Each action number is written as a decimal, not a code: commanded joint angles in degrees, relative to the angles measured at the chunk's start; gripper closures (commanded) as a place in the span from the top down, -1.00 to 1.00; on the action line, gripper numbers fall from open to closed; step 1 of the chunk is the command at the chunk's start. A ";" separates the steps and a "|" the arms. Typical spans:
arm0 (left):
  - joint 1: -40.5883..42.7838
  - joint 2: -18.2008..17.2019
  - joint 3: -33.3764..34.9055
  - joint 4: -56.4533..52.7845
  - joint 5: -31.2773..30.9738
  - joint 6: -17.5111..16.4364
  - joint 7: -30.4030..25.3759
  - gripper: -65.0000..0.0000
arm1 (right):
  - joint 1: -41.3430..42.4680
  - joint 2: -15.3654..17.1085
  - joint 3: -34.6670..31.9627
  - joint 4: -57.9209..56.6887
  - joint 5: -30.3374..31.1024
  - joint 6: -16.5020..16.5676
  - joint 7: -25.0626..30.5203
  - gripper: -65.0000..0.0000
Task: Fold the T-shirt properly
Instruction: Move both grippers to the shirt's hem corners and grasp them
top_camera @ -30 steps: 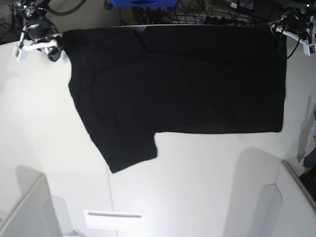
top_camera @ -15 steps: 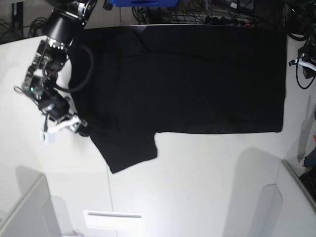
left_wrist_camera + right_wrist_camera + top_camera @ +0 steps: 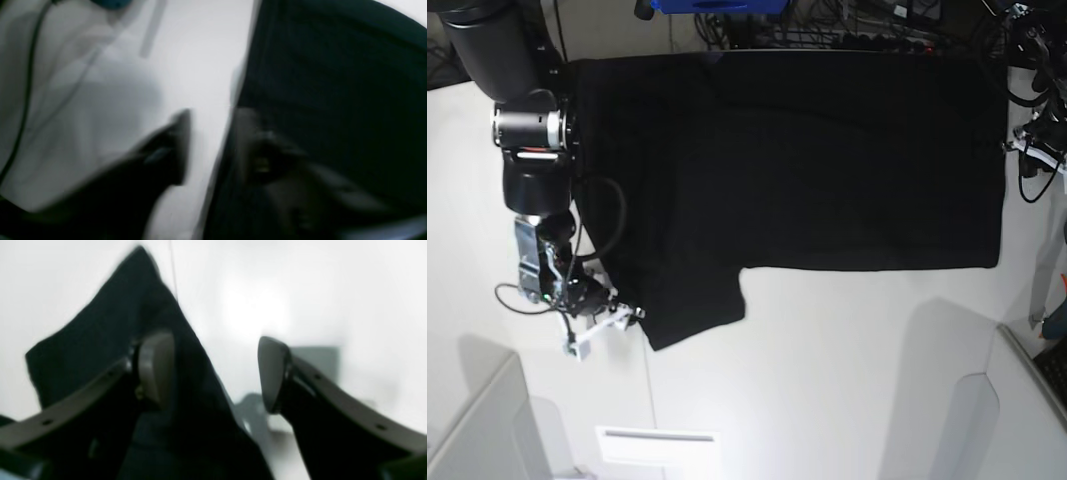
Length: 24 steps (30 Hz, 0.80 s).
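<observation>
T-shirt (image 3: pixel 807 160): spread flat, upper middle of base view.
Right gripper (image 3: pixel 215 373): wide, straddling the sleeve edge at lower left.
Left gripper (image 3: pixel 213 143): blurred, seems parted at right hem.
Advice: close low, catching all the cloth layers.

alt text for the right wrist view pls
Blurred close-up of the right gripper, jaws open, straddling the edge of the black T-shirt on a white table: one finger over the cloth, the other over bare table.

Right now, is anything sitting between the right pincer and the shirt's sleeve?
Nothing visible. The right pincer is open at the sleeve edge of the T-shirt, one finger over the black cloth, the other over the bare table.
</observation>
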<state>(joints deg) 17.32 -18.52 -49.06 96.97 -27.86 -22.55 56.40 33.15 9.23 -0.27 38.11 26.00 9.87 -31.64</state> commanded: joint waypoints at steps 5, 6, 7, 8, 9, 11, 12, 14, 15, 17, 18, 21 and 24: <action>-1.45 -3.59 -0.22 -4.35 -0.23 0.35 -1.41 0.25 | -0.57 -0.49 -4.25 2.20 0.86 0.46 0.21 0.16; -2.33 -3.67 -0.22 -5.06 -0.06 0.35 -1.32 0.25 | -0.75 -0.49 -4.17 2.20 0.86 0.37 0.30 0.16; -3.12 -3.67 -0.22 -6.02 0.03 0.35 -1.32 0.25 | -0.84 -0.49 -4.08 2.20 0.77 0.29 0.39 0.15; -3.74 -3.67 -0.22 -6.99 0.03 0.35 -1.32 0.25 | -0.93 -0.49 -4.08 2.20 0.68 0.29 0.39 0.14; -4.44 -4.11 -0.22 -8.05 0.03 0.35 -1.32 0.25 | -0.93 -0.49 -4.08 2.20 0.68 0.20 0.47 0.06; -6.55 -4.82 0.05 -10.51 0.03 0.44 -1.32 0.25 | -0.93 -0.49 -4.34 2.20 0.59 0.20 0.47 -0.24; -7.78 -4.90 0.75 -12.00 0.38 0.44 -1.32 0.25 | -0.93 -0.49 -4.43 2.20 0.59 0.20 0.47 -0.44; -11.04 -5.70 2.95 -14.64 3.37 0.44 -1.41 0.25 | -1.19 -0.49 -4.61 2.20 0.59 0.20 0.39 -0.88; -12.79 -5.78 4.09 -15.69 5.22 0.44 -1.41 0.25 | -1.19 -0.49 -4.61 2.20 0.59 0.11 0.30 -1.00; -16.57 -5.70 6.29 -17.98 10.05 0.44 -1.50 0.26 | -1.19 -0.49 -4.43 2.20 0.59 -0.15 0.30 -1.00; -18.51 -5.70 6.90 -19.12 12.25 0.44 -1.50 0.27 | -1.19 -0.58 -4.25 2.20 0.59 -0.24 0.30 -1.00; -23.87 -5.61 8.22 -22.46 15.59 0.35 -1.59 0.27 | -1.19 -0.58 -4.43 2.20 0.68 -0.24 0.12 -1.00; -29.41 -5.78 10.51 -26.86 16.21 0.44 -1.59 0.27 | -1.19 -0.58 -4.52 2.20 0.68 -0.24 0.12 -1.00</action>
<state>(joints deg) -10.83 -23.22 -38.59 68.97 -10.81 -22.02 55.96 30.79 8.47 -4.69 40.01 27.03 9.93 -30.11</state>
